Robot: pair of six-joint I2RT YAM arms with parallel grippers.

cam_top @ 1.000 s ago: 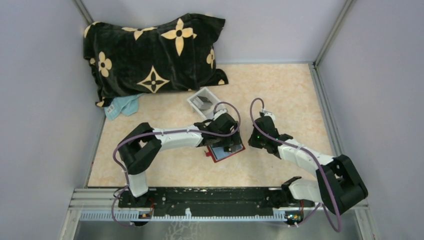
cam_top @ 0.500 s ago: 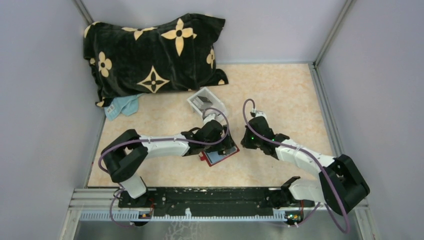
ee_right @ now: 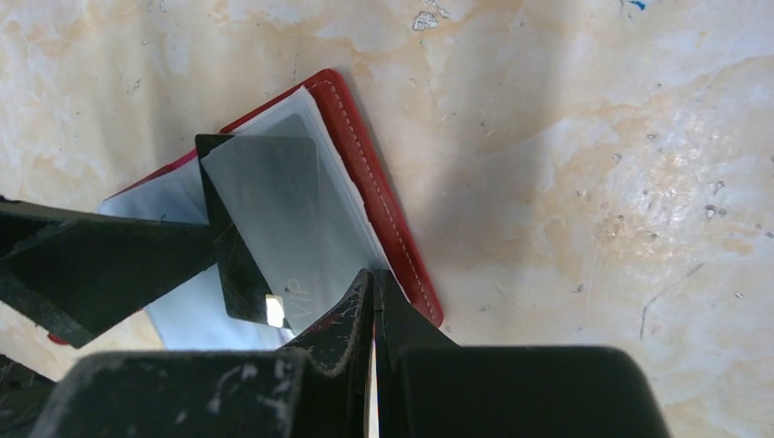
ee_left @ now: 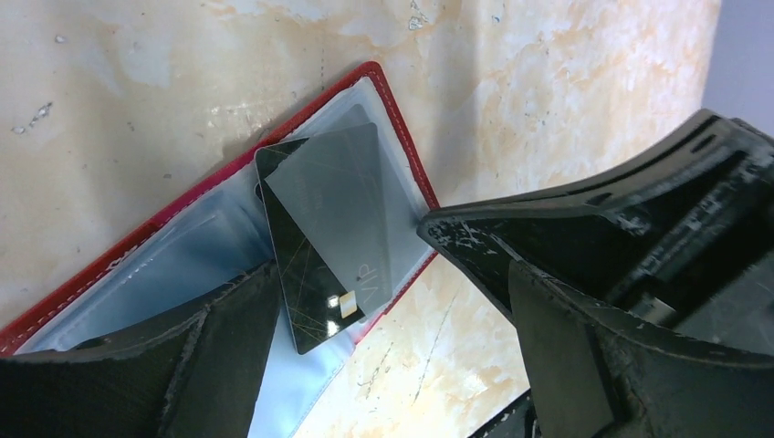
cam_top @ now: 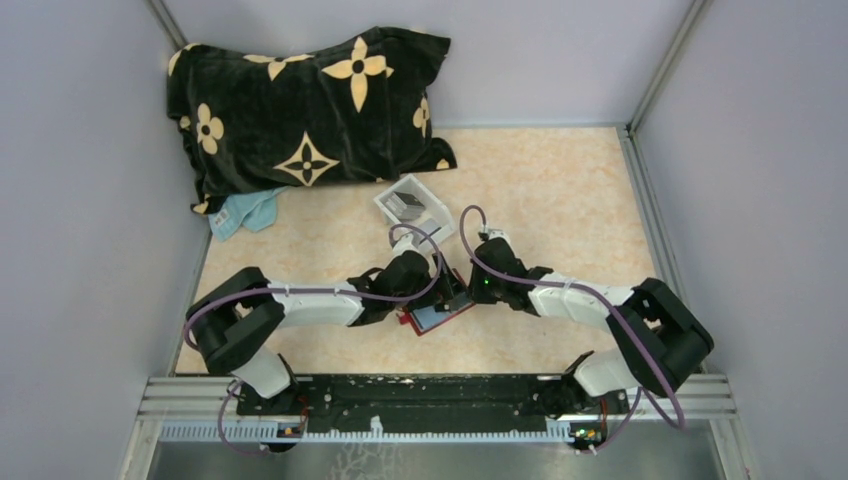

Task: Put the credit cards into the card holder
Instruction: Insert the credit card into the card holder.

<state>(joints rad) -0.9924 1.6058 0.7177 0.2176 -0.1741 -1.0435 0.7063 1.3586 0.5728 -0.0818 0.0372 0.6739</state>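
Since the dark card [ee_left: 333,228] lies askew on the pale inner face of the card holder [ee_left: 383,91], I judge the step in hand to be squaring it up and sliding it home into a pocket.

- Card holder: open flat on the table [cam_top: 560,190], red edge showing round the pale lining.
- Card: one corner points toward the holder's far corner. The end with the chip and lettering sits near the holder's long red edge. I cannot tell whether any part is under the pocket film, or whether a second, darker card lies beneath it.
- Left pincer [ee_left: 345,251]: spread wide and holding nothing. One finger is over the holder's inner face and the other is just outside its red edge, so the card sits between them.
- Right pincer [ee_right: 374,274]: fingers pressed together and empty. The tip is at the holder's long red edge, at or just off the card's chip end; I cannot confirm contact.
- More cards wait in the white tray [cam_top: 410,205], beyond the holder and well apart from it.

To do this well, I'd use the closed right tip as a pusher. It should nudge the chip end along the pocket's line, not across it, staying low and slow. The left pincer should pin the holder's inner face so the holder does not skate on the table. A push off the pocket's line would likely jam a corner against the seam.
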